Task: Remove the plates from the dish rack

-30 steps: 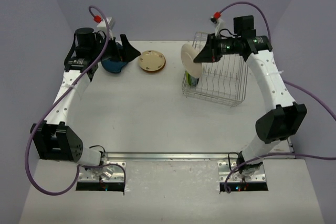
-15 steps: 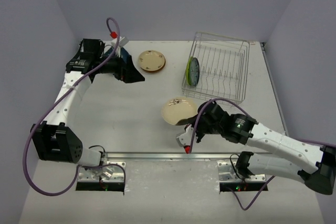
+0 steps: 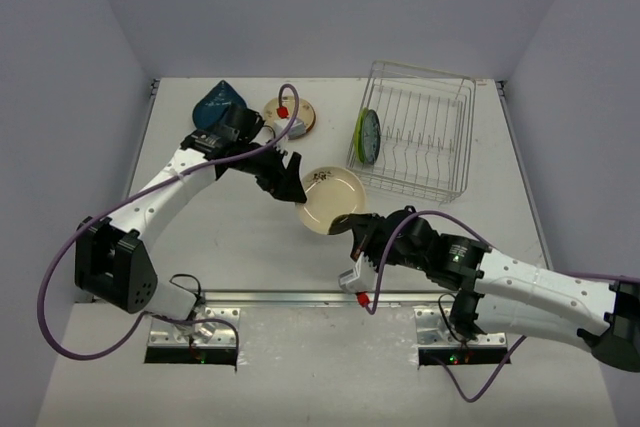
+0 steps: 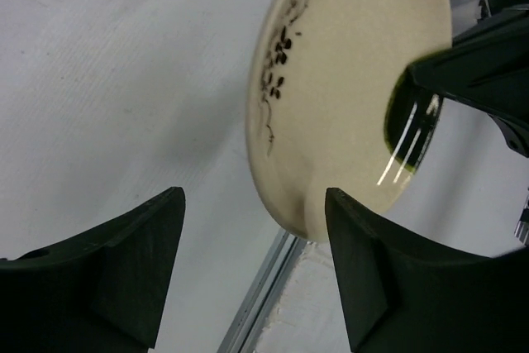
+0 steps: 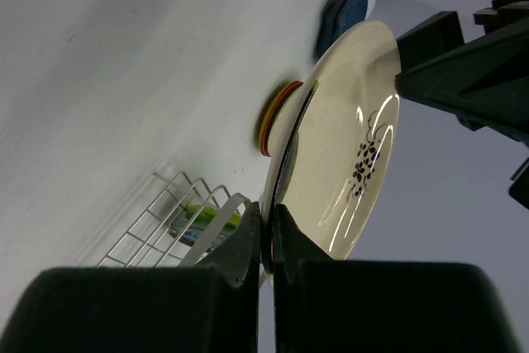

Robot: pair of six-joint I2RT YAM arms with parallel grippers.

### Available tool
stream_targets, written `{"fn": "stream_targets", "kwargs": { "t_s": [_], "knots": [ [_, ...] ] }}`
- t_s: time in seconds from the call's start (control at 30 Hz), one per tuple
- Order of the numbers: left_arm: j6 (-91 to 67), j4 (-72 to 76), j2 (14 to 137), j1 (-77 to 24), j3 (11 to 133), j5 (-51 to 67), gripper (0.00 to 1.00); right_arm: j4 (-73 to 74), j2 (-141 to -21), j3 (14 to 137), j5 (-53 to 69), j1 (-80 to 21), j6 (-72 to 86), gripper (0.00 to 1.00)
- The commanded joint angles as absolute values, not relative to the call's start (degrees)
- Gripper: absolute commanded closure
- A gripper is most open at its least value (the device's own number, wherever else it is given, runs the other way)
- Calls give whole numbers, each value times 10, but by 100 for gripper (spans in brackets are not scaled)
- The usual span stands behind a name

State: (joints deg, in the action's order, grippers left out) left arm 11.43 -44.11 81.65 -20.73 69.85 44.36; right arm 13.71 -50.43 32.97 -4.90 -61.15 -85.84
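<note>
Right gripper (image 3: 352, 226) pinches cream plate (image 3: 332, 197); left gripper (image 3: 295, 189) gapes at its rim. Out, 11 o'clock: blue dish (image 3: 218, 104), orange-rimmed plate (image 3: 304, 120). 1 green plate (image 3: 368, 136) in dish rack (image 3: 440, 107).

top view: the left arm (image 3: 175, 177) covers the lower right edge of the dark blue teardrop dish (image 3: 216, 102). its cable (image 3: 297, 127) crosses the stack of plates (image 3: 308, 115), whose lower colours are too small to tell.

left wrist view: the cream plate (image 4: 339, 97) runs off the top edge and the right gripper (image 4: 434, 80) hides its right rim. whether the left gripper (image 4: 252, 204) touches it is unclear.

right wrist view: the dish rack (image 5: 165, 204) sits mostly behind the fingers at the bottom.
</note>
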Motion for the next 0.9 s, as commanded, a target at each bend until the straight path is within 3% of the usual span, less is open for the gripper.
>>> {"fn": "stream_targets", "kwargs": {
  "t_s": [0.0,0.07,0.17,0.33,0.4,0.47,0.57,0.67,0.87],
  "knots": [
    [86,-378,831,-212,696,412,38,78,-489,325,-42,-619,-890,100],
    [79,-366,835,-212,696,422,42,72,-486,322,-39,-622,-890,100],
    [65,-349,844,-212,694,439,57,59,-482,315,-30,-623,-888,100],
    [46,-326,855,-211,689,463,94,31,-483,302,-29,-623,-884,99],
    [34,-310,855,-207,689,459,100,24,-488,300,-45,-623,-865,76],
    [15,-289,854,-191,691,463,100,31,-498,308,-77,-623,-829,37],
    [-23,-263,875,-149,737,473,100,59,-516,332,-114,-623,-729,12],
    [-57,-245,929,-88,794,485,100,69,-526,340,-139,-622,-679,2],
    [-130,-188,1037,-15,927,395,100,75,-547,366,-183,-616,-540,1]
  ]
}}
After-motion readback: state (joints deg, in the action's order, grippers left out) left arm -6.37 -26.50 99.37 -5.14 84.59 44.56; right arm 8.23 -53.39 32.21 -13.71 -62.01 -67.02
